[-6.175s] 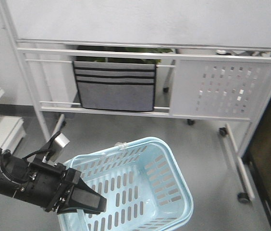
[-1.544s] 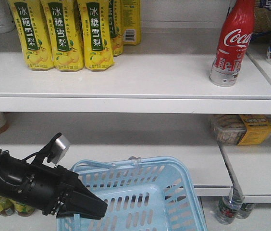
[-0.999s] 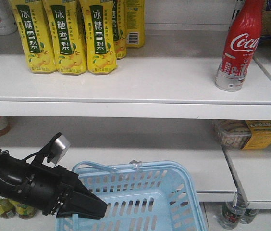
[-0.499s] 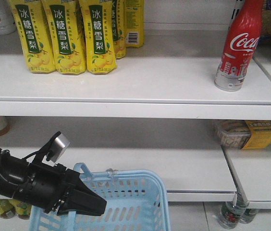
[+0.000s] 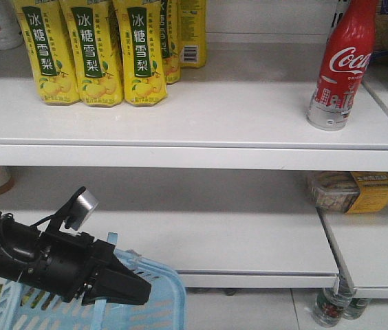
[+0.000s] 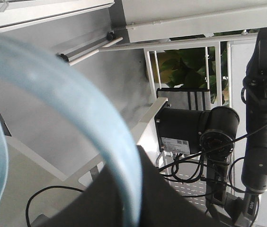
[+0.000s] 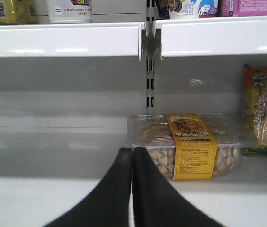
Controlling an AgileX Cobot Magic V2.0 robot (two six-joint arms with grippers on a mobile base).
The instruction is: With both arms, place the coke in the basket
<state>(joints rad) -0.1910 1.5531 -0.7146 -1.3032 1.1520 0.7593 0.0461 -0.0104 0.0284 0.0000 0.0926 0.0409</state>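
The coke [image 5: 336,65], a red bottle with white Coca-Cola script, stands upright at the right end of the upper white shelf [image 5: 180,127]. The pale blue basket [image 5: 154,297] hangs at the lower left, mostly cut off by the frame. My left gripper [image 5: 137,293] is shut on its handle [image 6: 72,90], which runs between the black jaws of the left gripper [image 6: 134,163]. My right gripper [image 7: 132,151] is shut and empty, pointing at a lower shelf, far below the coke. It does not show in the front view.
Yellow pear-drink bottles [image 5: 87,51] fill the upper shelf's left. A clear cookie box with a yellow label [image 7: 190,144] lies on the lower shelf [image 5: 221,237] just right of my right gripper. Small bottles [image 5: 328,306] stand on the floor at right.
The basket has swung left and down in the front view, from the bottom centre to the lower left corner. The shelves and the coke hold their place over the last half second.
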